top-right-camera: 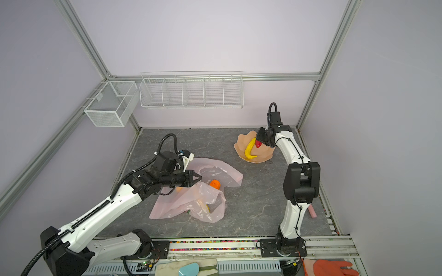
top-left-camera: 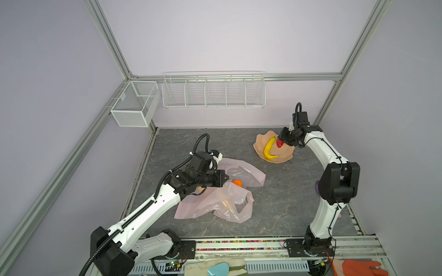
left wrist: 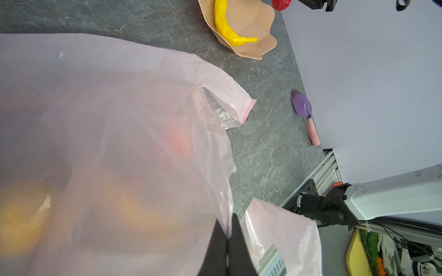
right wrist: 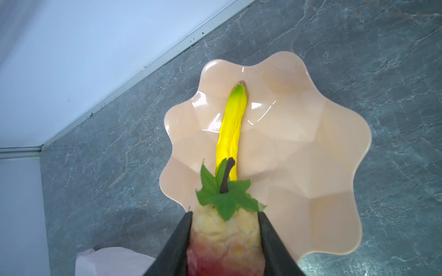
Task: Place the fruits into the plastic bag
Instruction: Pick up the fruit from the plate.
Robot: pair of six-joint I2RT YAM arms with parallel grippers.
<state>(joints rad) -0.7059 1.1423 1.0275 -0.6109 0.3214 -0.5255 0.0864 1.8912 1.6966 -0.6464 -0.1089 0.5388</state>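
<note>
Strawberry (right wrist: 224, 236) sits clamped between the jaws of our right gripper (right wrist: 224, 215) over the bowl (right wrist: 334, 167), banana (right wrist: 230, 129) beneath. Our left gripper (left wrist: 227, 229) pinches the bag (left wrist: 119, 119) by its rim mid-table, well apart. We judge it best to lift straight clear of the scalloped edge, then carry low to the mouth.

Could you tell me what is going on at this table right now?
The robot is packing toy fruit from a bowl into a plastic bag. The left gripper is shut on an edge of the plastic bag, holding it up. The right gripper has its fingers closed on a strawberry over the bowl, where one banana lies. A tangerine shows in the bag's opening.
</note>
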